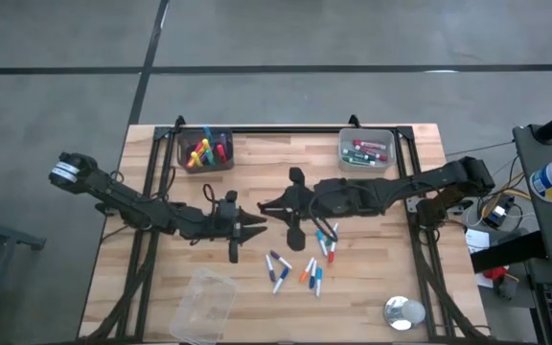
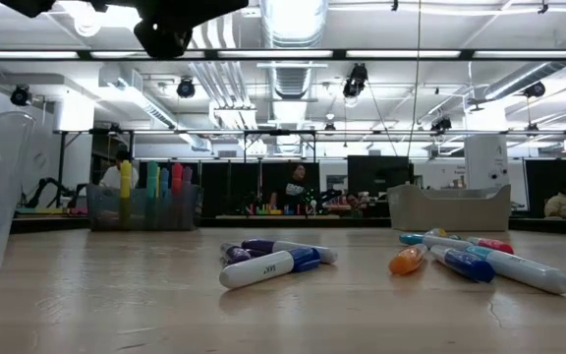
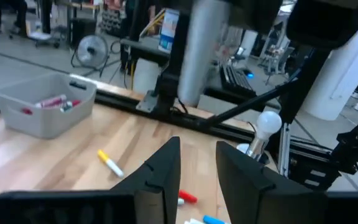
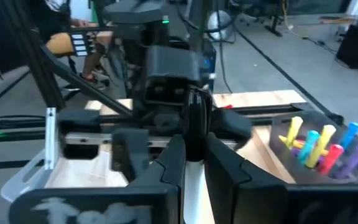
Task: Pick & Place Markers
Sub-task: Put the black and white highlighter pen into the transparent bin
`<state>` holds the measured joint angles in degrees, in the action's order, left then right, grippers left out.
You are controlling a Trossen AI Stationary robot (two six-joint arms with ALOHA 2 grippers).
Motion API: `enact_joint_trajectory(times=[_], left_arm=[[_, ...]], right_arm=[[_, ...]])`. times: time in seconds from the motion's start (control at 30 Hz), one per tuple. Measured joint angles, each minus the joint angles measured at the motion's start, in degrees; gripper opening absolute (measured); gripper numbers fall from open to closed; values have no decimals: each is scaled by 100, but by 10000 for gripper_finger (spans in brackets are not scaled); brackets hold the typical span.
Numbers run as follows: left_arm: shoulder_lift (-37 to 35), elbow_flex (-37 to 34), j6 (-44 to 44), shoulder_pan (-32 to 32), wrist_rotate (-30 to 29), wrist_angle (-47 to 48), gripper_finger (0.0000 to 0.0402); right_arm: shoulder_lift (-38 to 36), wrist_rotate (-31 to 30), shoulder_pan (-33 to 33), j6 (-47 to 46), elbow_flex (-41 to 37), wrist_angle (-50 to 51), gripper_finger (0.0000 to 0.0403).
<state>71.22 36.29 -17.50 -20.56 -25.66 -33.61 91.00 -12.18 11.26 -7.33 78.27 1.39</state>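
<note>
Noting as hazard: we hold the right gripper [image 1: 264, 208] shut on a marker beside the left gripper [image 1: 253, 226], fingers apart, above markers [image 1: 300, 270] loose on the table [image 1: 372, 287]; descending together risks collision or scattering them.

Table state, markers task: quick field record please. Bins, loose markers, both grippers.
left bin: upright markers, mixed colours
right bin: markers lying flat
loose markers: scattered on the table, front centre
left gripper: mid-table, empty, fingers parted
right gripper: mid-table, facing left gripper, shut on a black marker
other: clear container at front left
</note>
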Motion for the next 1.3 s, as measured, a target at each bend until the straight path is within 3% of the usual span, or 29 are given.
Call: enact_joint_trajectory(times=[0.4,0.6,0.9,1.17,1.3], left_arm=[[0,0,730,20,5,-1084,106],[0,0,730,20,17,-1062,96],[0,3,719,-20,25,-937,38],[-5,4,646,-20,29,-798,40],[-28,11,211,-28,254,-455,39]], right_arm=[[247,17,89,-9,-40,-473,34],[436,4,83,122,-42,-814,34],[409,1,85,104,-39,-790,34],[398,6,84,48,-27,-630,36],[320,22,118,216,-10,-305,64]])
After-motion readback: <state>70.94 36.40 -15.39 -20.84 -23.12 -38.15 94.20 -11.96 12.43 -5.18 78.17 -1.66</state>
